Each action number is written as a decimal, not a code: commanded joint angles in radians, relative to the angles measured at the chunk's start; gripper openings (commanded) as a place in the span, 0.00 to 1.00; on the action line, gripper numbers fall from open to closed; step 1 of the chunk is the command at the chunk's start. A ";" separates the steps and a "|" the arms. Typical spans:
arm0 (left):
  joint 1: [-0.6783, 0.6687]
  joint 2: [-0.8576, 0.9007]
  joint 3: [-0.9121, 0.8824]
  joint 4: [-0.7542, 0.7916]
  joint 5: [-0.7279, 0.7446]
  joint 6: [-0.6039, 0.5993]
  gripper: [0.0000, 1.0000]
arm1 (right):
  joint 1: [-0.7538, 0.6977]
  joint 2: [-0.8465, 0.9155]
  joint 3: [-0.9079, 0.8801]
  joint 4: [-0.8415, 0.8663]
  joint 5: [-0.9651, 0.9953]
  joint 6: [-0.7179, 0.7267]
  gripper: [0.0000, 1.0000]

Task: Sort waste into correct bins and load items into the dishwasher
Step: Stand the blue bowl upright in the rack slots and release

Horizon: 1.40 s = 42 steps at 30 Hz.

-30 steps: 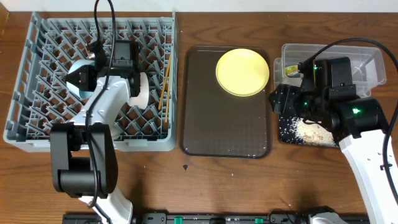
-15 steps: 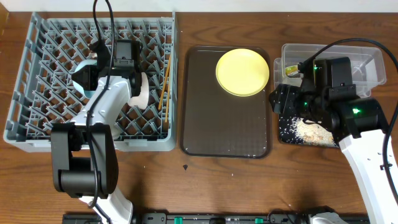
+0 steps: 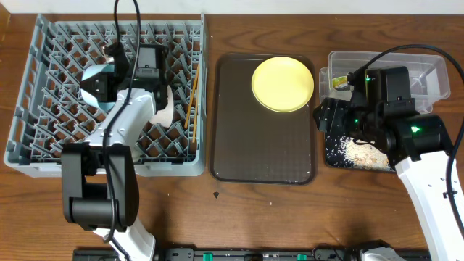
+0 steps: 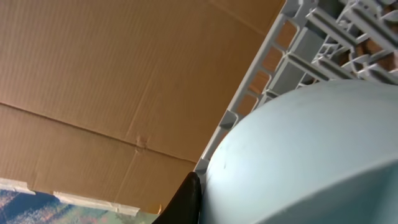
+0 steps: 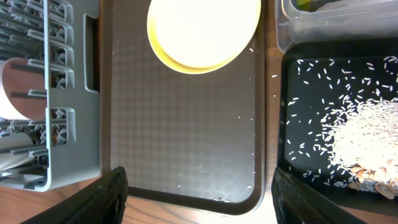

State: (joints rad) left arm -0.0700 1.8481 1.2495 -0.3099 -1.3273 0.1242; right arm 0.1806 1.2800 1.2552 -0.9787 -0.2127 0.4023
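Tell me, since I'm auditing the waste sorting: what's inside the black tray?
Pale rice-like crumbs, scattered and heaped, in the black tray. The right arm covers part of it overhead.

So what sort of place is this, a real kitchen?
Probably a robot test bench staged as a dish-clearing station, not a kitchen: a grey dish rack and brown serving tray sit on a wooden table, with plain cardboard beyond the rack.
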 commanded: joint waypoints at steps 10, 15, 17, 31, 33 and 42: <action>-0.007 0.031 -0.004 0.002 -0.060 0.002 0.08 | -0.003 -0.005 0.008 -0.003 -0.005 0.009 0.72; -0.003 0.032 -0.004 0.002 -0.085 0.040 0.08 | -0.003 -0.005 0.009 -0.005 -0.005 0.009 0.72; 0.000 0.032 -0.004 0.002 -0.104 0.040 0.08 | -0.003 -0.005 0.008 -0.004 -0.005 0.009 0.72; 0.011 0.110 -0.016 -0.013 -0.102 0.039 0.10 | -0.004 -0.005 0.009 -0.005 -0.005 0.008 0.72; 0.006 0.118 -0.016 -0.013 -0.102 0.040 0.11 | -0.004 -0.005 0.009 -0.005 -0.005 0.008 0.72; -0.050 0.117 -0.016 -0.013 -0.099 0.040 0.21 | -0.004 -0.005 0.008 0.003 -0.002 0.009 0.73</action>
State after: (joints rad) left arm -0.0929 1.9488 1.2476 -0.3187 -1.4246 0.1623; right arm 0.1806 1.2800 1.2552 -0.9768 -0.2127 0.4023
